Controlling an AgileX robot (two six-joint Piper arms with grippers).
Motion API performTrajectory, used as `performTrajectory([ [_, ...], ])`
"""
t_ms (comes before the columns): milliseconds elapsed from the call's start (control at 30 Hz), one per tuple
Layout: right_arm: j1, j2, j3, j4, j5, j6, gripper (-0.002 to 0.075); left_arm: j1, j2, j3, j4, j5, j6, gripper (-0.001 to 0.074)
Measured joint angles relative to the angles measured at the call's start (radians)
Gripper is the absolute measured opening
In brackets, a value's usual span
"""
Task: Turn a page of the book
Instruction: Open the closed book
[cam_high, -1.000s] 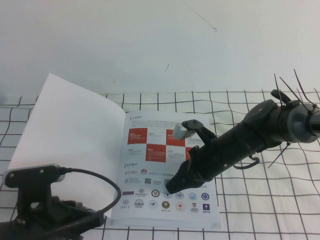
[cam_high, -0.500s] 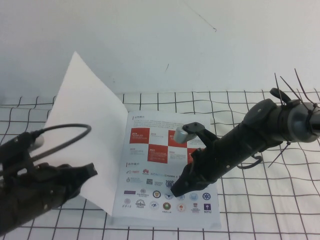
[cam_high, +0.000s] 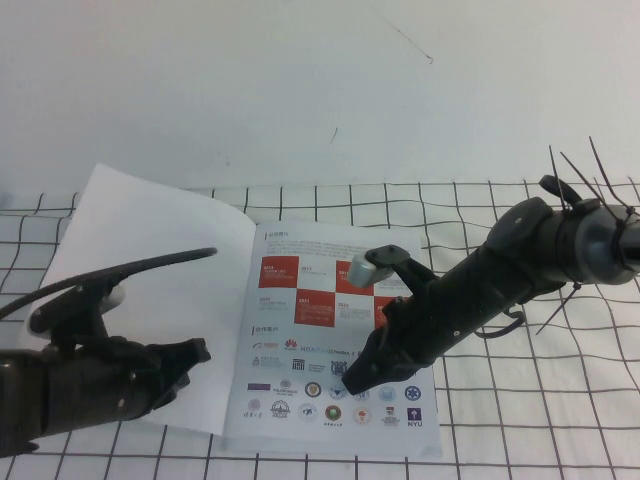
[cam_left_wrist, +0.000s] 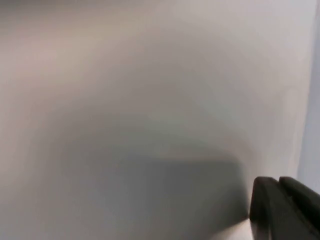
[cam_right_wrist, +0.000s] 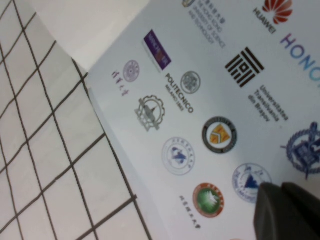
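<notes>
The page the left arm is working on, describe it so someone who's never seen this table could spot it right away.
On the grid-lined table lies an open book, its printed side showing red squares and logos. The page is the big leaf left of the spine, under the left claw, while the shut right claw rests on the logos. Unlike the printed side, it is plain white.

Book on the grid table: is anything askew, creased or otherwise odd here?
Nothing looks damaged. The book lies open; its page is turned over to the left, white side up, under the left gripper. The shut right gripper rests on the logo page.
</notes>
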Motion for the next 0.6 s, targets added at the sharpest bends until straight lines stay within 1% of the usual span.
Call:
performTrajectory([
  [267,0.0,-0.002,0.0,-0.014,0.005,0.019,-0.0001,0.001,0.147,-0.04,0.0,0.004,0.049,-0.0002],
  [467,0.0,-0.002,-0.004,-0.022,0.005,0.039,-0.0001,0.001,0.178,-0.047,0.0,0.007,0.06,-0.0003],
  [600,0.0,-0.002,-0.004,-0.024,0.005,0.041,-0.0001,0.001,0.184,-0.05,0.0,0.011,0.108,-0.0003],
])
